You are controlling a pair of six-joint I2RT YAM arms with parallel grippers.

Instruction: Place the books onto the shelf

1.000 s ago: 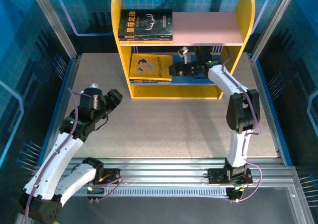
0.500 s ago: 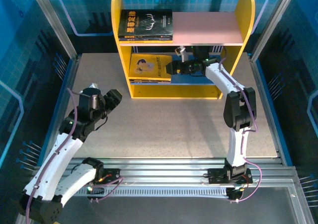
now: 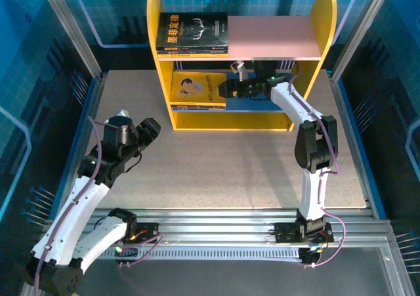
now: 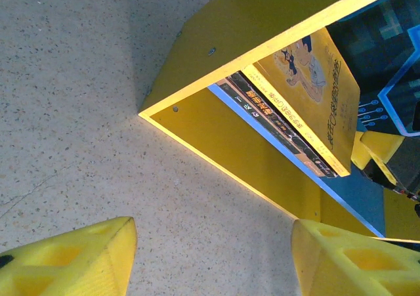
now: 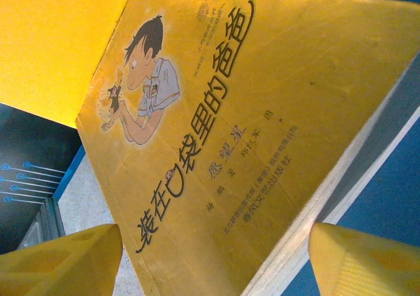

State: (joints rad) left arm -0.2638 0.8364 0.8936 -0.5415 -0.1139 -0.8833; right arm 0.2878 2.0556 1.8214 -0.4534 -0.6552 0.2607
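The shelf (image 3: 323,27) at the tabletop's (image 3: 230,165) far edge carries black books (image 3: 192,30) at its pink board's (image 3: 275,37) left end and a yellow book (image 3: 199,88) on the blue board (image 3: 262,109). The right gripper (image 3: 234,89), fingers wide, sits just beside that book's right edge; the left gripper (image 3: 136,123) gapes above the tabletop's left side.

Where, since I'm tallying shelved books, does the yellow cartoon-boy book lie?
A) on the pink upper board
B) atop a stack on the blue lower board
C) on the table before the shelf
B: the yellow book lies flat on other books on the blue lower board, beneath the pink upper board.
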